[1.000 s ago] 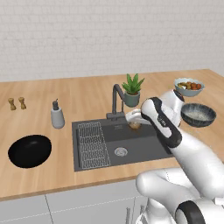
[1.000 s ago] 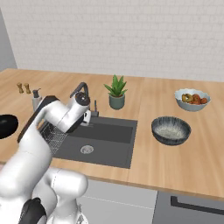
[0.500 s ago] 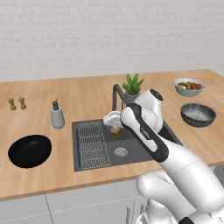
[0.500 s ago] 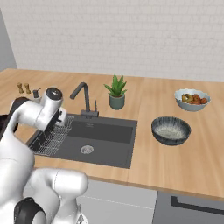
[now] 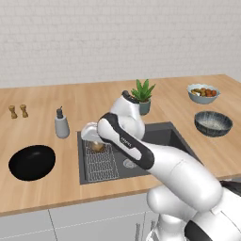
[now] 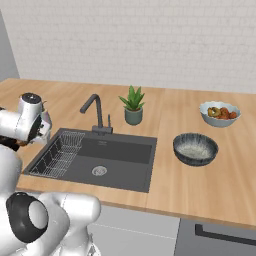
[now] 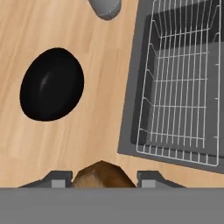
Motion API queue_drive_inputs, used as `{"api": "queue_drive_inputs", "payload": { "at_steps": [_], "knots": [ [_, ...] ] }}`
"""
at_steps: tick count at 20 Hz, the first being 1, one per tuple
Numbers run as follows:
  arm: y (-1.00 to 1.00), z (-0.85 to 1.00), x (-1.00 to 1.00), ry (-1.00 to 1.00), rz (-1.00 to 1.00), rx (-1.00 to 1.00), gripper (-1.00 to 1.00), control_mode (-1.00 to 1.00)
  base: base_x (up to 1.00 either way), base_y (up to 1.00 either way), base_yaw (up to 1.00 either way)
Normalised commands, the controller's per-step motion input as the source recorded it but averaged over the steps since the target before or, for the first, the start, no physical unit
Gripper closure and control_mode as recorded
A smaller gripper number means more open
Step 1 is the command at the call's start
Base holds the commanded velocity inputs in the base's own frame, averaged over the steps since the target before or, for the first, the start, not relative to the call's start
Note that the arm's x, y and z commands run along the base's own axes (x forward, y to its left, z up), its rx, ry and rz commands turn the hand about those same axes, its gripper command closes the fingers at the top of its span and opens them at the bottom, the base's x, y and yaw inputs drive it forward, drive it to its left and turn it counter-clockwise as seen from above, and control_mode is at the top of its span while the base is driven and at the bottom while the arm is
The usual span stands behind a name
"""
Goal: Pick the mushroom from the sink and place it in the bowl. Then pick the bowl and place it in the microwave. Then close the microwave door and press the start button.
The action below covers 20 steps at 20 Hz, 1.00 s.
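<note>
2 dark fingertips (image 7: 57, 177) of the pincer (image 7: 103, 178) stand partly apart with the tiny tan-brown mushroom (image 7: 103, 176) clamped between them, its brown cap touching both tips in the hand view. From the left base view the mushroom (image 5: 97, 146) hangs under the white hand, above the left end of the dark grey rectangular sink (image 5: 162, 136), over the wire rack (image 5: 100, 162); how high it sits above the rack is hard to judge from there.

Just beyond the tips, the hand view looks down on the light wooden surface (image 7: 98, 109), with the sink's left rim and the wire rack (image 7: 183, 87) to one side and the plain glossy black round shallow bowl (image 7: 51, 84) to the other. The bowl sits on the surface, well apart from the mushroom and near the sink's left edge. At the far edge of that view is the base of a grey soap dispenser (image 7: 105, 7).

In the left base view the black bowl (image 5: 32, 162) lies left of the sink, with the grey dispenser (image 5: 61, 124) behind it and 2 small brown shakers (image 5: 18, 111) further back. A dark faucet (image 6: 96, 112) rises at the sink's rear rim, a potted green plant (image 6: 133, 105) just beside it. Far right stand a grey speckled bowl (image 6: 195, 148) and, behind it, a pale bowl of orange food (image 6: 219, 113).
</note>
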Motion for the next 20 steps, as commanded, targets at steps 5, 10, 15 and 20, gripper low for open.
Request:
{"api": "queue_drive_inputs", "payload": {
  "at_steps": [5,10,15,20],
  "knots": [
    [0.69,0.00,0.11,0.20,0.00,-0.05,1.00,-1.00,0.00,0.00,0.00],
    [0.78,-0.09,0.22,0.15,0.00,-0.09,1.00,-1.00,0.00,0.00,0.00],
    [0.64,-0.14,0.32,0.00,0.00,-0.02,1.00,-1.00,0.00,0.00,0.00],
    [0.60,-0.24,0.41,0.03,-0.02,-0.05,1.00,-1.00,0.00,0.00,0.00]
  ]
}}
